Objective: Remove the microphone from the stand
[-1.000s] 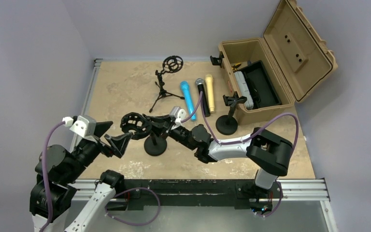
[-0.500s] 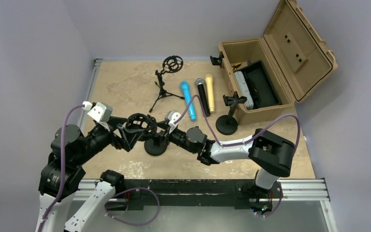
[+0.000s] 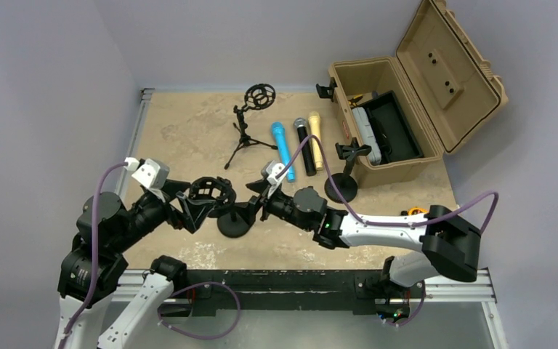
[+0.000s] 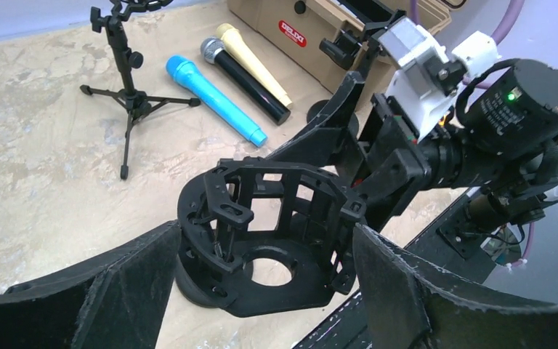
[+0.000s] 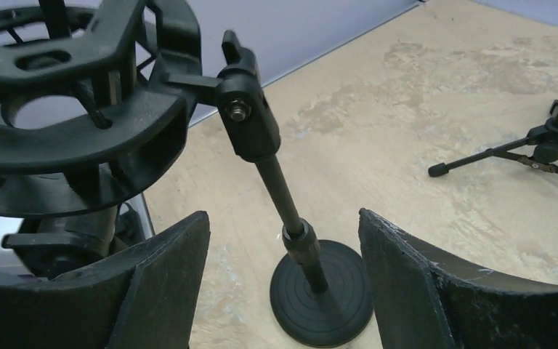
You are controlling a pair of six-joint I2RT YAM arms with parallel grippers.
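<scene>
Along the left side, the table's (image 3: 182, 123) metal rail (image 3: 136, 138) marked the edge, with bare top between it and your left claw (image 3: 191, 209). That claw (image 4: 267, 227) stood wide apart and held nothing. Its fingers (image 4: 123, 291) flanked the mount (image 4: 276, 211) closely on both sides; you could not tell from any view whether they touched it. The mount (image 3: 212, 190) sat tilted atop the stand (image 3: 233, 222), its cage showing an open ring through the middle.

Your right claw (image 3: 253, 200) came in from the other side, also spread wide and gripping nothing. In its wrist view the claw (image 5: 283, 217) straddled the stand's pole (image 5: 285, 200), with a gap on each side, above the round base (image 5: 323, 294).

Behind, a tripod (image 3: 245, 134) stood well apart. Just right of it, the blue mic (image 3: 283, 151), black mic (image 3: 304, 145) and gold mic (image 3: 316, 139) lay flat side by side. A second round-based stand (image 3: 343, 182) crowded the front of the open case (image 3: 378, 123) at the right edge. Bare table lay between the base and the near rail.
</scene>
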